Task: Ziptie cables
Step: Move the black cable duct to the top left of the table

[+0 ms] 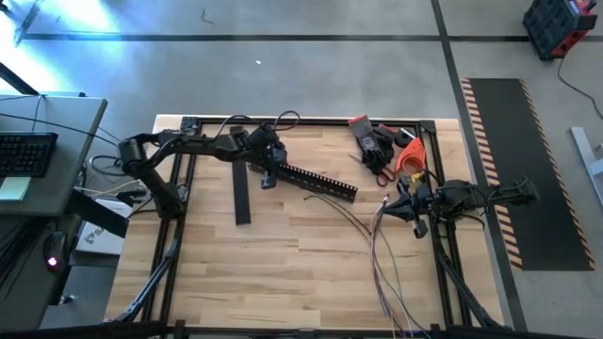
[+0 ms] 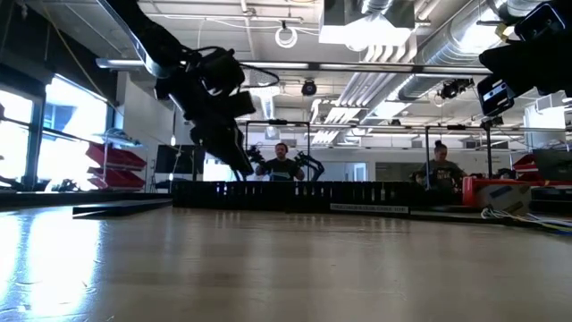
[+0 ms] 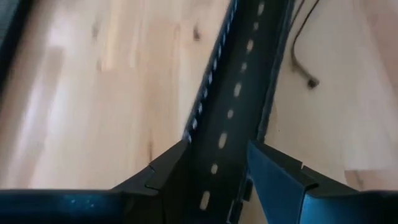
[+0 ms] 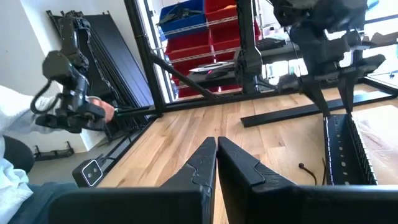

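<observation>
Claw, left (image 3: 214, 171): fingers are straddling one end of the long slotted rail (image 1: 316, 181) at the back of the table (image 1: 283, 264), spread to either side of it, and whether they are pinching it or merely flanking it cannot be told. Claw, right (image 4: 216, 163): clenched on nothing, hanging over the table's right edge beside the cables (image 1: 382, 250), which are lying loose and fanned across the wood, apart from the rail. Risk, judged: a grip this close to the rail's end is inviting it to pivot or slip, sweeping the far end into the cables and scattering them further.
</observation>
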You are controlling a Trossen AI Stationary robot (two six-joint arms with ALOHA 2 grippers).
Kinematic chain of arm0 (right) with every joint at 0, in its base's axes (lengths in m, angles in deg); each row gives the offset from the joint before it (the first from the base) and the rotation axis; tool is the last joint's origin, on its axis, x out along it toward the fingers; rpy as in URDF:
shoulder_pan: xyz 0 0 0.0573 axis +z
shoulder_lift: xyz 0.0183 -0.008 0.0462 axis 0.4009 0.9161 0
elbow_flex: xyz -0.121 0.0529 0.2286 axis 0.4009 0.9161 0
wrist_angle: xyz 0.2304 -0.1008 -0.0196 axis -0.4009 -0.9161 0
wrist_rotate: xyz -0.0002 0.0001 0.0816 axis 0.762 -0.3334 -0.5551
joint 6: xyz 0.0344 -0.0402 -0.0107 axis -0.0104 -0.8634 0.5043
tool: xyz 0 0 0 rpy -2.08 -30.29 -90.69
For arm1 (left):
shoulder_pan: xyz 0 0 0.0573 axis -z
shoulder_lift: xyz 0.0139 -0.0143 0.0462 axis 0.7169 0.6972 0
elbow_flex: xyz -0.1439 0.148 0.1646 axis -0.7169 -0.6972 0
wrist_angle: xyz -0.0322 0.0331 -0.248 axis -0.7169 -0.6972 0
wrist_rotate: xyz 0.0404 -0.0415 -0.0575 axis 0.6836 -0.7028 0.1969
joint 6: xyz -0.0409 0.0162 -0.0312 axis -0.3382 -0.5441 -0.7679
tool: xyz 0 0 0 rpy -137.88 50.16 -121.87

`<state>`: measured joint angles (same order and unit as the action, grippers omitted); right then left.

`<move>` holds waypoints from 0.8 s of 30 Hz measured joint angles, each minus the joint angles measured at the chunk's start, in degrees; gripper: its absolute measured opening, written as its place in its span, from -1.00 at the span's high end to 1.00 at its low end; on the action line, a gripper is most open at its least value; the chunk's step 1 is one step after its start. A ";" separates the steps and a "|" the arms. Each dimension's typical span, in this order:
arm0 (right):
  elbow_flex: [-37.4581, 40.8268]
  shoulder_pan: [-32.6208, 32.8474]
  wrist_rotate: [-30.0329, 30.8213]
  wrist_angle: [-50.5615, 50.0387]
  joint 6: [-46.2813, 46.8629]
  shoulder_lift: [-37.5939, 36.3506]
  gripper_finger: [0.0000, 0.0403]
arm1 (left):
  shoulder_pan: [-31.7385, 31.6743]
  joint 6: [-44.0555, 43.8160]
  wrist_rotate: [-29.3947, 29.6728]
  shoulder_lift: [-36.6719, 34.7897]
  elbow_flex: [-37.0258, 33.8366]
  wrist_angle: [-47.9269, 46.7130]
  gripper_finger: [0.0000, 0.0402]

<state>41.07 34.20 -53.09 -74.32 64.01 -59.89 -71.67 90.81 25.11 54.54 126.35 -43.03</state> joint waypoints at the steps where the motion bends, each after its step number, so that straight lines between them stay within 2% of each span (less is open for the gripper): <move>1: -0.01 -0.01 -0.01 0.01 0.01 0.00 1.00 | 0.47 -0.14 -0.10 -1.00 0.08 0.02 0.27; 5: -0.01 -0.02 0.00 0.00 0.00 0.00 1.00 | 1.88 0.22 -0.53 -2.04 0.12 -2.29 0.27; 12: 0.00 0.00 0.00 0.00 -0.01 0.00 1.00 | 2.06 1.08 6.41 4.05 0.07 -2.90 0.27; 17: -0.02 -0.02 -0.01 0.00 -0.01 -0.02 1.00 | 2.05 0.69 6.31 7.10 0.07 -2.56 0.29; 20: 0.00 -0.01 0.01 0.02 -0.01 0.00 1.00 | 2.10 -2.77 8.62 7.32 0.09 -2.47 0.45; 24: -0.01 -0.01 0.01 0.01 -0.01 0.00 1.00 | 1.89 -5.76 9.42 6.89 0.09 -2.94 0.86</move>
<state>41.06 34.19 -53.08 -74.31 64.00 -59.89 -69.78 85.05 34.53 61.44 126.44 -45.97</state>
